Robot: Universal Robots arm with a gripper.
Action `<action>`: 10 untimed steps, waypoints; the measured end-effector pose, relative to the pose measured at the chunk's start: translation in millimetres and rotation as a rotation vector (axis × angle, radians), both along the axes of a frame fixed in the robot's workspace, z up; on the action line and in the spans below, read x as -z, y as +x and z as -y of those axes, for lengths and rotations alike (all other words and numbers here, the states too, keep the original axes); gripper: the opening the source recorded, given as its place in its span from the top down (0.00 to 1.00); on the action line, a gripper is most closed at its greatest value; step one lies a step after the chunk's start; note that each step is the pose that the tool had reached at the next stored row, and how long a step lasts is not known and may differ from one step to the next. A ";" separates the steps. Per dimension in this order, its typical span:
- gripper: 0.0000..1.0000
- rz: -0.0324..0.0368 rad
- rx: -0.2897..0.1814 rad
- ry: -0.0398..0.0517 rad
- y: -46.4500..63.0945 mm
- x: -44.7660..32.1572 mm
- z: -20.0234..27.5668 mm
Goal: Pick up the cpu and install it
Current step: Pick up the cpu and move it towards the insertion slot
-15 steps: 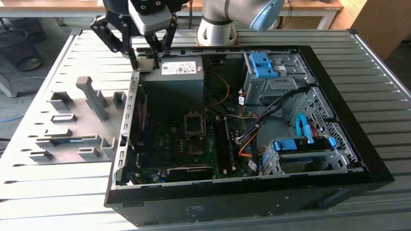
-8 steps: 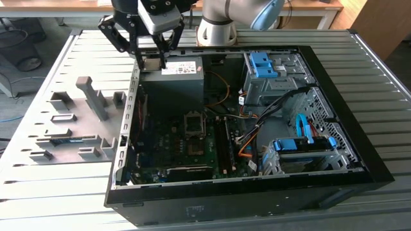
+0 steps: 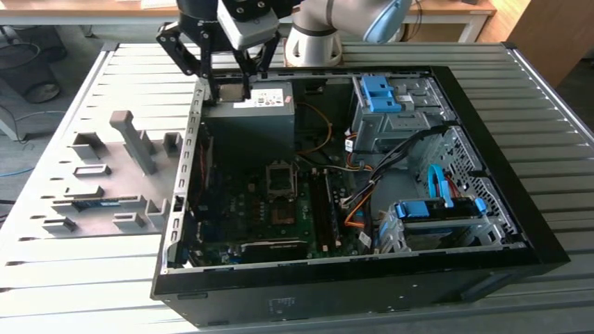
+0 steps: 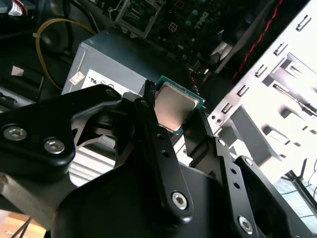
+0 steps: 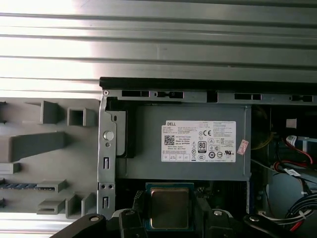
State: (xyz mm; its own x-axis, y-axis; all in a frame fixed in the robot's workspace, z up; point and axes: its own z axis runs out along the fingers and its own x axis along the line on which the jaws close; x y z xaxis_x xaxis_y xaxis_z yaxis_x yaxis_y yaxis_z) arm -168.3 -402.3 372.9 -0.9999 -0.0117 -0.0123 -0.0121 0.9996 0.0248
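Over the corner of the open computer case (image 3: 352, 296) that lies closest to the arm's base, the tool (image 3: 232, 89) hangs above the grey power supply (image 3: 249, 129). Its two black fingers (image 4: 148, 114) are drawn in to a narrow gap and clamp the cpu (image 4: 173, 105) by two opposite edges, so the chip is up in the air between the fingertips and not in the silvery socket frame (image 3: 281, 179) at the middle of the motherboard (image 3: 269, 219).

In both wrist views the chip's dull silver face is turned toward the camera, with a thin green border around it. In the first wrist view the tool (image 5: 170, 206) holds the cpu (image 5: 170, 208) square-on, just beside the power supply (image 5: 188, 148). That box carries a white label (image 5: 199, 141) covered in small print, a square code and rows of marks, and a small red-and-white sticker (image 5: 242, 147) at the label's edge.

The second wrist view shows the tool (image 4: 173, 108) at a slant, with the sticker (image 4: 77, 78) and a yellow cable (image 4: 42, 34) looping behind the power supply (image 4: 114, 64).

The exterior view alone takes in the whole case on the slatted metal surface (image 3: 93, 285), with blue drive brackets (image 3: 436, 209) inside it toward the exterior view's right. On the exterior view's left, a grey fixture tray (image 3: 55, 167) lies along the case's side, a blue-green memory stick (image 3: 97, 203) resting in one of its slots.
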 end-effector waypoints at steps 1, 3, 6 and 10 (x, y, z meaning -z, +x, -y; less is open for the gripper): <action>0.53 0.0000 0.000 0.0000 1.6 0.0 0.0; 0.53 -0.0002 0.000 0.0001 5.1 0.0 0.0; 0.53 -0.0004 0.000 0.0001 10.4 0.0 0.0; 0.53 -0.0008 0.000 0.0001 17.8 0.1 0.0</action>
State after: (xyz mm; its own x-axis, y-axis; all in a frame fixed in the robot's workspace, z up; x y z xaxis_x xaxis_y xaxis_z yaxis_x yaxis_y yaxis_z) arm -150.5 -402.3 372.9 -0.9999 -0.0117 -0.0115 -0.0120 0.9996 0.0249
